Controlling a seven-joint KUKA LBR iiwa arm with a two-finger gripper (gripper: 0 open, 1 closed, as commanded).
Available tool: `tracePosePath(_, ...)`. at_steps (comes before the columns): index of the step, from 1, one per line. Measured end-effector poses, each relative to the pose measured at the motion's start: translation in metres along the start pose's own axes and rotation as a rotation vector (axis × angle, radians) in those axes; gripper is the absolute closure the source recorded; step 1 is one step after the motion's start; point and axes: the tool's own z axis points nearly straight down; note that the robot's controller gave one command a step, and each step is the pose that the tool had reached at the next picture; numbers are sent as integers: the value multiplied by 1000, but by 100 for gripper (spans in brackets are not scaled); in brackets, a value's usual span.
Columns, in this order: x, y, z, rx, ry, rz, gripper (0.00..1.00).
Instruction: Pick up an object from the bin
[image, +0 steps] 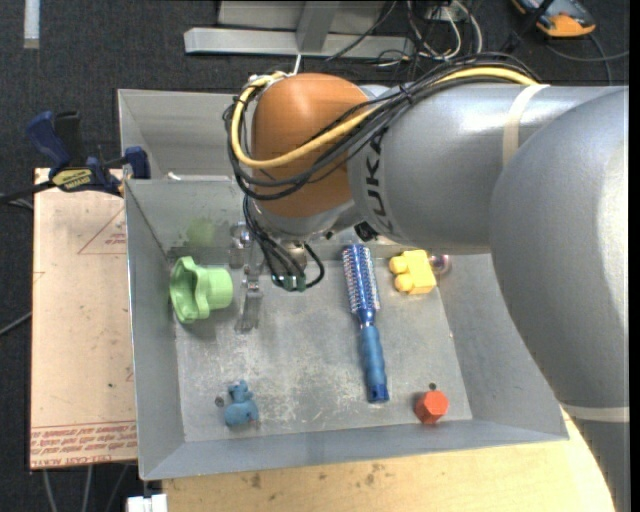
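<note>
The arm (450, 170) is reaching in from the right of the frame. The jaws are hanging left of centre, just beside the right edge of a green cup-shaped piece (200, 290) that is lying on its side at the left of the bin (300, 400). I cannot tell whether the jaws are open or closed, and I am seeing nothing held in them.

If the green piece is the one being taken, I judge the grasp is going to work best with the jaws shifting left to straddle its narrower body rather than its wide flange. They should also be coming straight down, keeping off the sloping left wall.

Counting the loose things:
- One green cup-shaped piece.
- One blue hairbrush (366, 325), lying lengthwise right of centre.
- One yellow block (412, 272) at the upper right.
- One small purple round thing right against the yellow block.
- One small orange piece (431, 405) at the lower right.
- One small blue figure (238, 405) at the lower left.

That is making six things, most lying well apart.
</note>
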Motion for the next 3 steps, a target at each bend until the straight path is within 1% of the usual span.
tracePosePath(1,9,56,82,-5,-14,45,0)
tracePosePath(2,-12,-9,115,2,-7,70,0)
tracePosePath(3,-9,38,113,-4,-9,457,0)
